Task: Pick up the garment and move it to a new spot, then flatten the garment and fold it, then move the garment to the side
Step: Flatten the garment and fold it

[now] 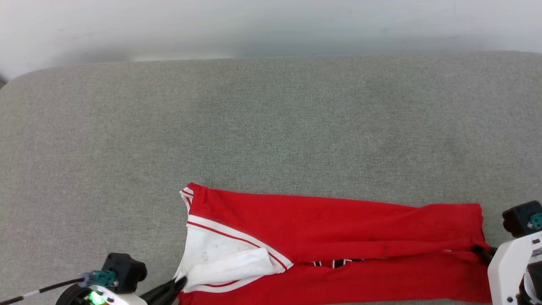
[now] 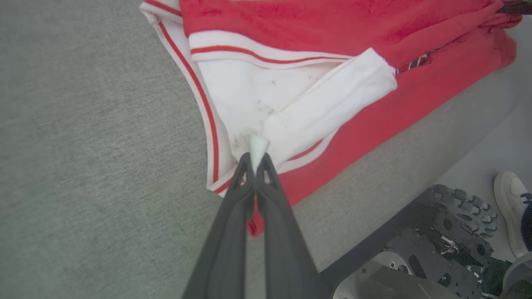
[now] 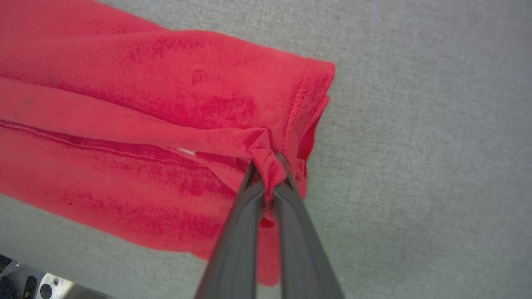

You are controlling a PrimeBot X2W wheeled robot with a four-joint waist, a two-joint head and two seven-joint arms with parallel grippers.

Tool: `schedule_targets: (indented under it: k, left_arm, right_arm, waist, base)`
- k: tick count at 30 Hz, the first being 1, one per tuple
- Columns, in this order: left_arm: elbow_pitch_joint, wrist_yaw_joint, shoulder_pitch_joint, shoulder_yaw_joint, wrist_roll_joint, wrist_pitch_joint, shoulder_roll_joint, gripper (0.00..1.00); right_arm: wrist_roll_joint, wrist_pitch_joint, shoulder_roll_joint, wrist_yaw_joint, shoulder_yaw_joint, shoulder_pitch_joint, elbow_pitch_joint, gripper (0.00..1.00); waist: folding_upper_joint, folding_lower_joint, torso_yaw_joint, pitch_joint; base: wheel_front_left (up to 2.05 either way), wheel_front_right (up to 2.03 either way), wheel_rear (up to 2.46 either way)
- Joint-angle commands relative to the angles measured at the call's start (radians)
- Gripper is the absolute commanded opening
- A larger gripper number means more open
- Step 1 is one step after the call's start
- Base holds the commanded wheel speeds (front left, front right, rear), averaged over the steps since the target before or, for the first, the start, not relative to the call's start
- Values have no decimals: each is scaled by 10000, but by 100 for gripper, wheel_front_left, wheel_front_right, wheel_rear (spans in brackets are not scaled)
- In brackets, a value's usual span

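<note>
The red garment (image 1: 338, 224) lies stretched sideways along the near edge of the grey surface, its upper half folded toward me so only a sliver of black lettering (image 1: 334, 263) shows. A white sleeve (image 1: 228, 258) with striped trim sits at its left end. My left gripper (image 1: 180, 281) is shut on white sleeve fabric (image 2: 257, 147). At the garment's right end, my right gripper (image 1: 480, 250) is shut on a pinch of the red hem (image 3: 270, 162), which bunches between the dark fingers.
The grey cushioned surface (image 1: 271, 127) spreads wide behind the garment, ending at a pale wall. In the left wrist view the surface's near edge drops to the floor, where the robot's dark wheeled base (image 2: 440, 232) and a person's white shoe (image 2: 511, 207) stand.
</note>
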Motion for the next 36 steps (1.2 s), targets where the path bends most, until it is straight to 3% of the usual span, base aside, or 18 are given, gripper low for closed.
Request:
schedule_targets:
  k: [1,12,13,14,15,21,26,32,36]
  left_arm:
    - [303,-130,-39,-95,4,-52,-193,0]
    - [2311,-882,-818,-970,1139,109,-1230,0]
    - [2422,-889,-854,-1022,1209,100,-1278,7]
    - [2524,-902,-890,-1058,1257,96,-1331,66]
    - [2610,-904,-898,-1073,1305,41,-1390,100]
    - [2553,-761,-899,-731,1221,-636,-1505,100]
    - [1956,-279,-757,43,1001,-1759,-1511,100]
    - [1535,536,-374,1430,834,-3092,-1759,100]
    - [1178,1004,1,2944,1544,-3239,-2480,100]
  right_arm:
    - [-33,-104,-250,-8,244,149,112,0]
    - [55,-618,-954,-8,1580,-243,783,0]
    - [116,-648,-976,-8,1672,-267,840,0]
    - [125,-689,-979,-8,1751,-312,876,45]
    - [148,-745,-973,-6,1808,-362,905,100]
    - [521,-862,-953,-8,1692,-577,733,100]
    - [932,-598,-704,-8,910,-638,143,100]
    - [1039,-136,36,-8,-454,-430,-624,100]
    - [907,137,805,-8,-1431,-152,-941,100]
  waist:
    - [0,1,16,62]
    - [0,1,52,280]
    - [0,1,49,260]
    - [0,1,46,223]
    - [0,1,39,177]
    - [0,1,-5,-210]
    - [0,1,-29,-519]
    - [0,1,-21,-637]
    - [0,1,27,-626]
  base:
    - [0,0,0]
    - [0,0,0]
    - [0,0,0]
    - [0,0,0]
    - [0,0,0]
    - [0,0,0]
    - [0,0,0]
    - [0,0,0]
    - [0,0,0]
